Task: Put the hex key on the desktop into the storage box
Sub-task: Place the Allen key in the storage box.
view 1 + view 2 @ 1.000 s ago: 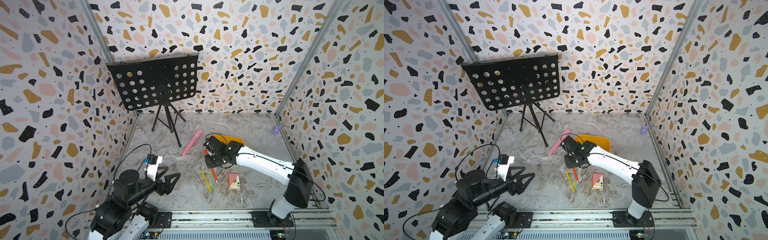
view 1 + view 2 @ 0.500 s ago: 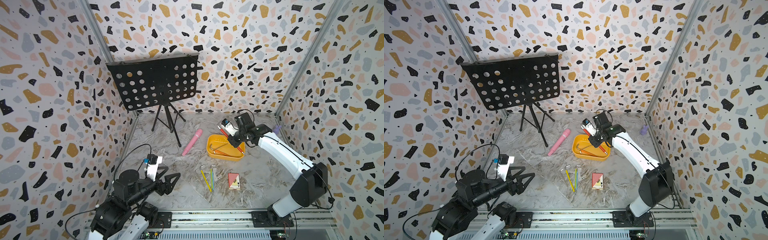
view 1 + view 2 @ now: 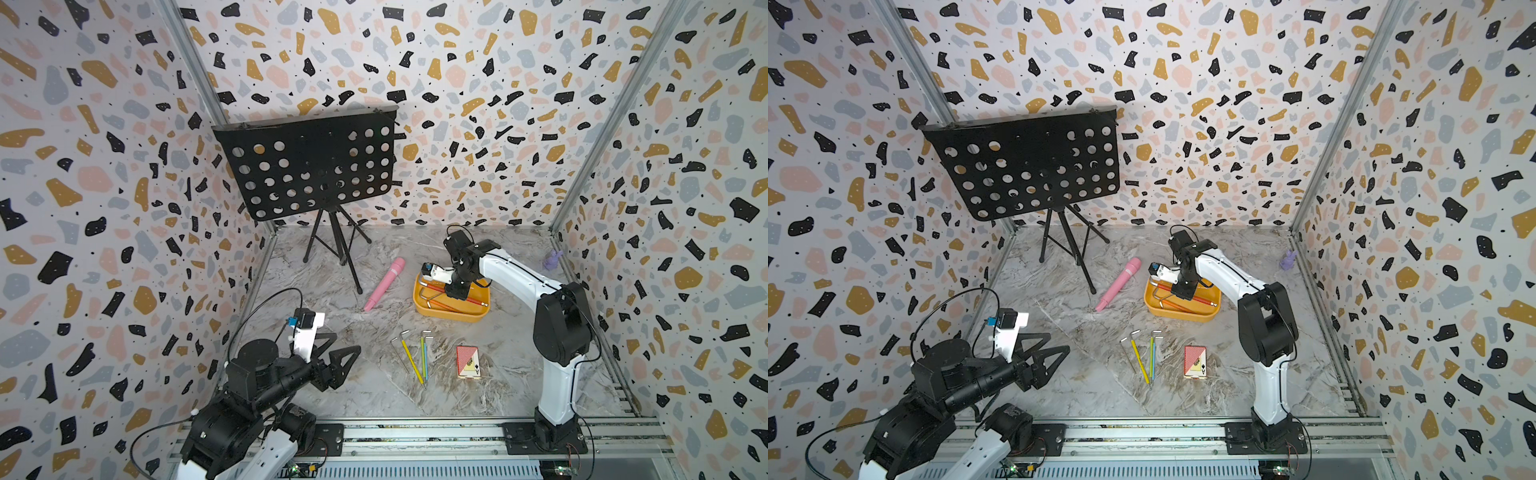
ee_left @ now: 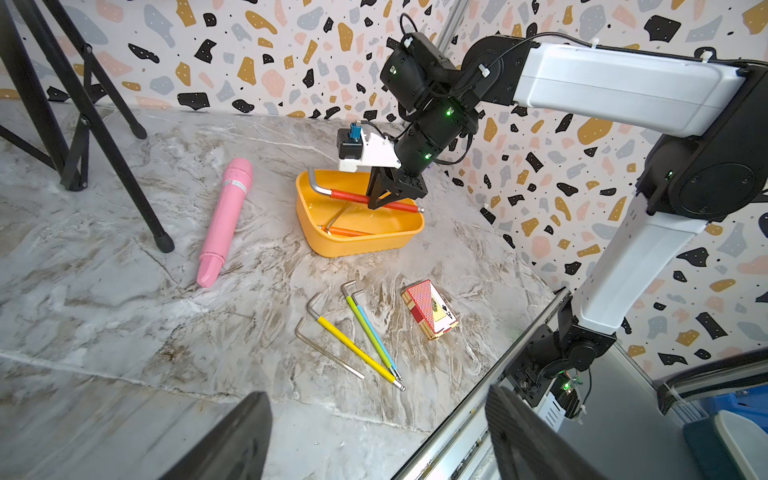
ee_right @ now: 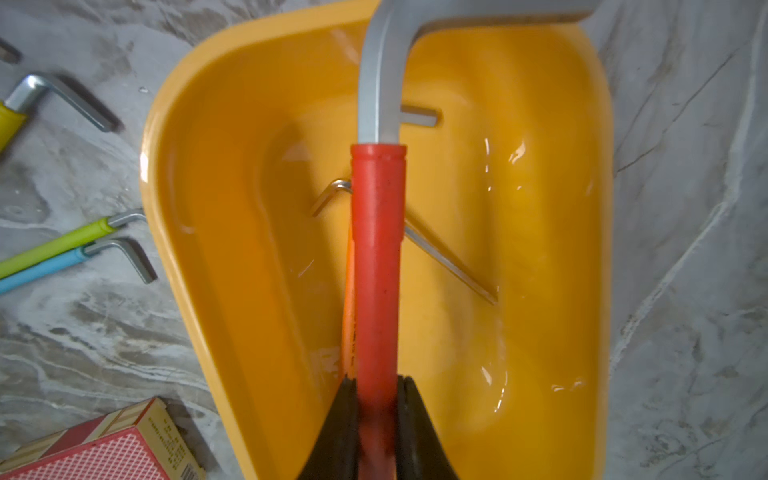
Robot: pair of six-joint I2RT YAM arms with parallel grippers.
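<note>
ok so the hex key (image 5: 376, 257) I've got is the chunky one: fat red sleeve over the long leg, bare grey steel at the bend, a small steel tip poking out the straight end; my right gripper (image 5: 376, 380) is clamped on that sleeve, past its middle toward the straight tip, and the key hangs low over the yellow storage box (image 4: 353, 247), can't tell if it touches the rim; my right arm (image 3: 515, 270) rises off the front rail (image 3: 415, 432), white forearm sloping toward the far side, wrist folded so the fingers (image 5: 336, 415) point down into the box; the key sits about level, long axis along the box's length, bent end nearest the pink cylinder (image 3: 384, 282), short leg turned off sideways; an orange-sleeved key (image 4: 353, 232) and a thin bare key (image 5: 449, 266) lie in the box underneath; my left gripper (image 4: 376, 397) hangs over the desktop (image 3: 374, 399) near the front, jaws apart, holding nothing
</note>
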